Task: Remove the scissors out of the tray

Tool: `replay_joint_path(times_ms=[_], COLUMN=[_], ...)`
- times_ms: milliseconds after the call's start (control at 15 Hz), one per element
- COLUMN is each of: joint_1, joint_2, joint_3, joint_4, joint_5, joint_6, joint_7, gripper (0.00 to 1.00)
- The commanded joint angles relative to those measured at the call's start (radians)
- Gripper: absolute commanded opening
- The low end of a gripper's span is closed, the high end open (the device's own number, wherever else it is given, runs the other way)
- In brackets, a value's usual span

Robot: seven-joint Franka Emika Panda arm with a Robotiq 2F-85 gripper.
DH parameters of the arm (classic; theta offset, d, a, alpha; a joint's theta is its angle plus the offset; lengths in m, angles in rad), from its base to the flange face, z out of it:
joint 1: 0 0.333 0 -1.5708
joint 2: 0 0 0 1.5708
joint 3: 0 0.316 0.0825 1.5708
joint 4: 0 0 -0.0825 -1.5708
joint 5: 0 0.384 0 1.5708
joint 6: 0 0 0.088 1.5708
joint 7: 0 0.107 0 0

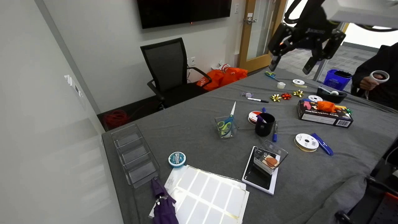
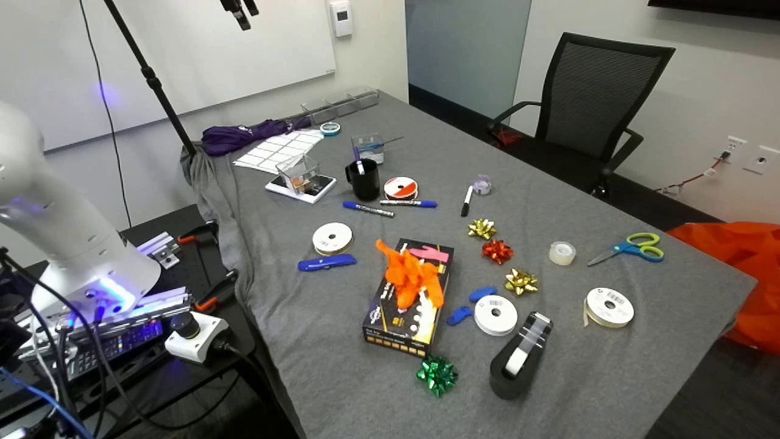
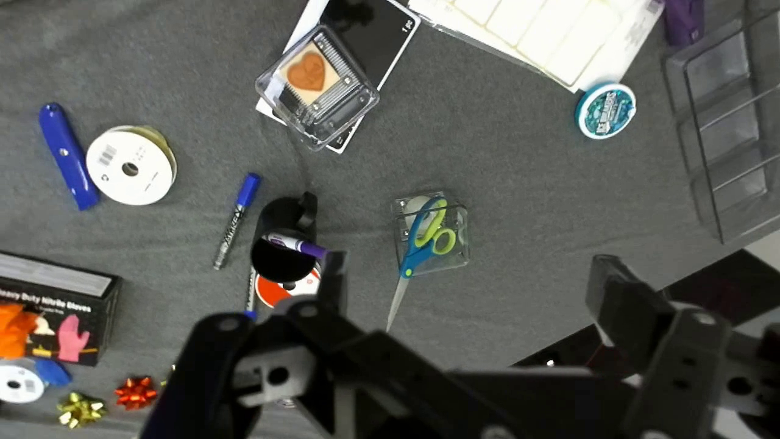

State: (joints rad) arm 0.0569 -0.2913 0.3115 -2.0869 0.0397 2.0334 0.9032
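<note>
The scissors [image 3: 417,253], with blue and green handles and a grey blade, lean in the small clear tray [image 3: 456,263]. Their handles are inside it and the blade sticks out past the rim. In the exterior views the scissors [image 1: 230,119] [image 2: 369,147] also show in the tray [image 1: 233,133] [image 2: 379,157], behind the black mug in one direction. A white round item lies under the handles. My gripper [image 3: 469,271] is open and empty, with its fingers wide apart. In an exterior view the gripper [image 1: 289,66] hangs high above the table, apart from the tray.
A black mug [image 3: 283,256] with a purple marker stands beside the tray. A clear box with a heart stamp [image 3: 308,73], a mint tin [image 3: 606,111] and a divided clear organizer [image 3: 731,116] lie around. Another pair of scissors [image 2: 637,247] lies near the table's far edge.
</note>
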Motion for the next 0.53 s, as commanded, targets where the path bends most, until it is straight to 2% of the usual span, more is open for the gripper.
replay_joint_path(times_ms=[0, 133, 267, 467], joint_1=[-0.002, 0.003, 0.020, 0.059], joint_2=[0.130, 0.215, 0.305, 0.432], joint_3=[0.003, 0.003, -0.010, -0.047], joint_4=[0.070, 0.134, 0.217, 0.346], joint_5=[-0.018, -0.069, -0.133, -0.168], joint_6=[0.069, 0.053, -0.022, -0.170], joint_7=[0.212, 0.350, 0.468, 0.542], gripper=[1.00, 1.00, 1.00, 1.00])
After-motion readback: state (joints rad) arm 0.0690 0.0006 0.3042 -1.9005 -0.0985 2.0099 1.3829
